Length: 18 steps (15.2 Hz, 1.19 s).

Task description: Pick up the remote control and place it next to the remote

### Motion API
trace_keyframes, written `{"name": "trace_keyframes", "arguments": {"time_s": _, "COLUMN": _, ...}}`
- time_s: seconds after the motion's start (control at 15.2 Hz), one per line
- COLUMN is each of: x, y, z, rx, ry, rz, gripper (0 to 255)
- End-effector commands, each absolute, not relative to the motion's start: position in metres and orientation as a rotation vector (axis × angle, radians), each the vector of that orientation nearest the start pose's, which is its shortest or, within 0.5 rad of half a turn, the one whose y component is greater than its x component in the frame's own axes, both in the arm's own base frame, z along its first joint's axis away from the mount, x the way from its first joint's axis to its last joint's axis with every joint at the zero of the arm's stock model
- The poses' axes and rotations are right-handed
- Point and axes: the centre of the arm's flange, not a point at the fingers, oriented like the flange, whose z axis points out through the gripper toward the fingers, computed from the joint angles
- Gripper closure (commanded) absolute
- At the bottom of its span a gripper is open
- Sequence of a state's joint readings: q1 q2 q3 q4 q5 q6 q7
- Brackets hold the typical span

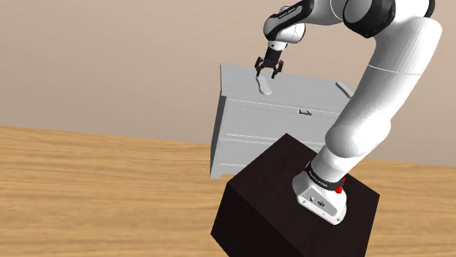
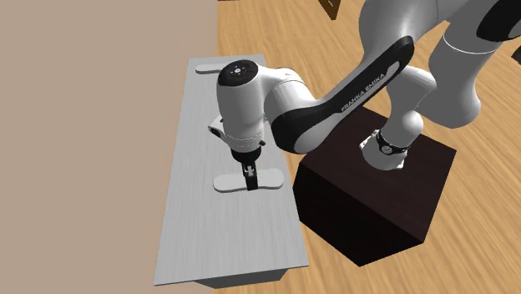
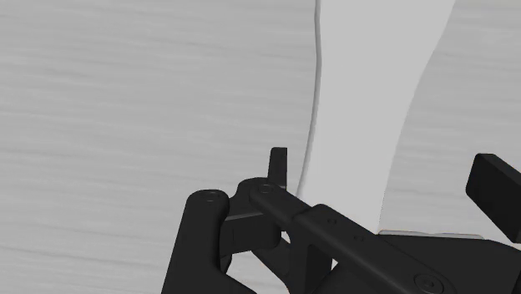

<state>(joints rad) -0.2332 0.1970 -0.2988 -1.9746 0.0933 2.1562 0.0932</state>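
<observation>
A pale grey, waisted remote control (image 2: 271,178) lies flat on the grey dresser top (image 2: 200,238), about midway along it. My black gripper (image 2: 249,172) hangs just above its middle, pointing straight down, open. In the wrist view the remote (image 3: 367,100) runs between the two fingertips (image 3: 278,165), which stand apart on either side without touching it. From the shoulder view the gripper (image 1: 268,70) hovers over the remote (image 1: 266,87) near the dresser's front edge. A second pale remote (image 2: 219,68) lies at the far end of the dresser top.
The light grey dresser (image 1: 256,131) stands against a tan wall (image 1: 109,58) on a wooden floor (image 1: 88,190). My dark brown stand (image 1: 292,212) sits right in front of the dresser. Bare dresser top stretches between the two remotes.
</observation>
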Motion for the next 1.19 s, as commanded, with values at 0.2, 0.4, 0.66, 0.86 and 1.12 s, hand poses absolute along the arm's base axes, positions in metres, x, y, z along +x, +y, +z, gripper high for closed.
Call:
{"name": "trace_keyframes", "arguments": {"time_s": 0.2, "x": 0.516, "y": -0.296, "z": 0.347, "rx": -2.944, "ry": 1.041, "rz": 0.003, "gripper": 0}}
{"name": "trace_keyframes", "arguments": {"time_s": 0.4, "x": 0.516, "y": -0.296, "z": 0.334, "rx": -2.944, "ry": 1.041, "rz": 0.003, "gripper": 0}}
{"name": "trace_keyframes", "arguments": {"time_s": 0.66, "x": 0.516, "y": -0.296, "z": 0.334, "rx": -2.944, "ry": 1.041, "rz": 0.003, "gripper": 0}}
{"name": "trace_keyframes", "arguments": {"time_s": 0.86, "x": 0.516, "y": -0.296, "z": 0.334, "rx": -2.944, "ry": 1.041, "rz": 0.003, "gripper": 0}}
{"name": "trace_keyframes", "arguments": {"time_s": 1.12, "x": 0.516, "y": -0.296, "z": 0.334, "rx": -2.944, "ry": 1.041, "rz": 0.003, "gripper": 255}}
